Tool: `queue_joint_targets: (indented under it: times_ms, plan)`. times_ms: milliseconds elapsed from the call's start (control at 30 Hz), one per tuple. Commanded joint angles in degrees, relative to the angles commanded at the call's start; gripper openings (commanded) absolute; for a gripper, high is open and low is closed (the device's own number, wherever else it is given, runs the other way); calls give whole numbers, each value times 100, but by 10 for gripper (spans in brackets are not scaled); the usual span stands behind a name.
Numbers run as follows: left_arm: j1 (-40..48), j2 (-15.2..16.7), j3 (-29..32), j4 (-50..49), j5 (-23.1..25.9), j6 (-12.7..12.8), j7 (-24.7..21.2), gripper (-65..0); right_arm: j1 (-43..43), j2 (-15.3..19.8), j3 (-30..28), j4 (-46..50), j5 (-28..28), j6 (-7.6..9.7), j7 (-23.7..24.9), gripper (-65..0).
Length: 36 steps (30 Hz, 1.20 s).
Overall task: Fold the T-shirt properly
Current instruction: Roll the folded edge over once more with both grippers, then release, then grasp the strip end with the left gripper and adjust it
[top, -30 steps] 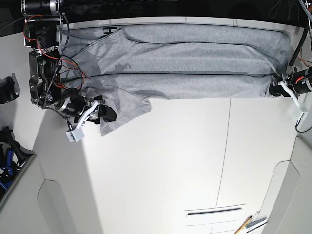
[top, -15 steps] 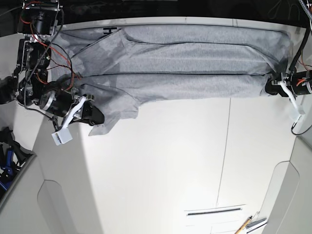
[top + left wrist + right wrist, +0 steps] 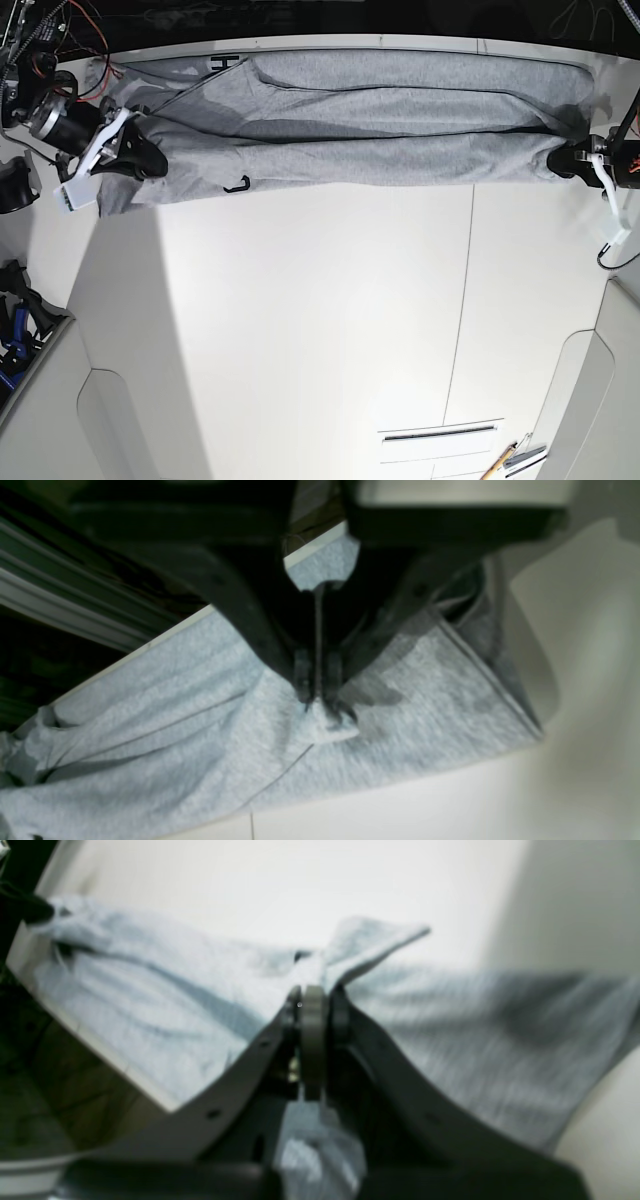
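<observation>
The light grey T-shirt lies stretched in a long band across the far edge of the white table, with bits of black lettering showing near its left end. My right gripper is shut on the T-shirt's left end; in the right wrist view the fingers pinch a bunched fold of the T-shirt. My left gripper is shut on the right end; in the left wrist view the fingertips clamp a small peak of the T-shirt.
The table's back edge runs right behind the shirt, with dark space beyond. A seam runs down the tabletop. A slot and a pencil-like tool lie near the front right. Dark gear sits off the left side.
My right gripper has pulled its end of the shirt up and leftward, taking the drooping sleeve flap off the table's middle. The shirt now lies tauter and straighter. The left gripper has hardly moved.
</observation>
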Motion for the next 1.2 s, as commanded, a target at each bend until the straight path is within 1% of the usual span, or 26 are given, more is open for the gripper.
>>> queue_joint_targets:
  times_ms: [100,133,200,233,333,367,400,500,567,633,700,800,833,867,933,1000,1033,1067,1133,1200]
  plan:
    - [46,-2,-214,0,28,0,105,-650,-245,-2,0,-4,-42,-2,0,-650]
    - [111,0,-302,0,26,0,120,-631,-330,-2,0,-11,-79,-4,2,-650]
    - [337,0,-450,0,26,0,118,-554,-461,-4,0,-13,-234,-11,20,-650]
    - [437,0,-494,0,15,0,114,-532,-503,-2,0,-13,-332,-22,22,-650]
    - [678,2,-691,0,-144,0,81,-529,-514,-2,0,-13,-531,-24,28,-475]
    - [750,2,-789,0,-181,0,81,-528,-514,-2,0,-13,-529,-24,68,-441]
    - [802,9,-918,0,-227,0,81,-522,-514,-2,0,-13,-529,-24,131,-427]
    - [852,57,-1554,0,-694,0,144,-424,-487,-4,31,-2,-306,-26,146,-429]
    - [855,63,-2100,0,-694,0,144,-365,-479,-4,131,90,-216,-24,146,-429]
    - [857,63,-2573,0,-694,0,144,-358,-479,-4,299,254,-166,-24,146,-429]
    - [879,63,-2885,0,-694,0,144,-358,-444,-7,485,431,-155,-24,149,-429]
    - [1102,66,-2990,0,-694,0,144,-357,-319,-79,645,658,-144,-24,155,-433]
    - [1196,101,-2990,0,-694,0,144,-357,-282,-90,640,664,-85,-24,155,-460]
    - [1276,162,-2990,-2,-694,0,144,-357,-269,-103,619,664,-17,-22,179,-512]
    - [1335,345,-2990,-2,-694,0,144,-350,-258,-177,555,651,-26,-22,214,-650]
    - [1333,575,-2990,-7,-694,0,144,-292,-258,-236,450,584,-133,-22,286,-650]
    - [1342,675,-2990,-7,-597,0,116,-267,-258,-262,396,520,-227,-22,332,-650]
    - [1392,756,-2988,-7,-380,0,-87,-254,-260,-260,334,426,-289,-22,365,-650]
    - [1539,894,-2986,-7,-44,0,-417,-254,-260,-258,223,205,-479,-22,407,-650]
    - [1709,1027,-2986,-7,42,0,-581,-254,-258,-258,149,-61,-509,-22,439,-650]
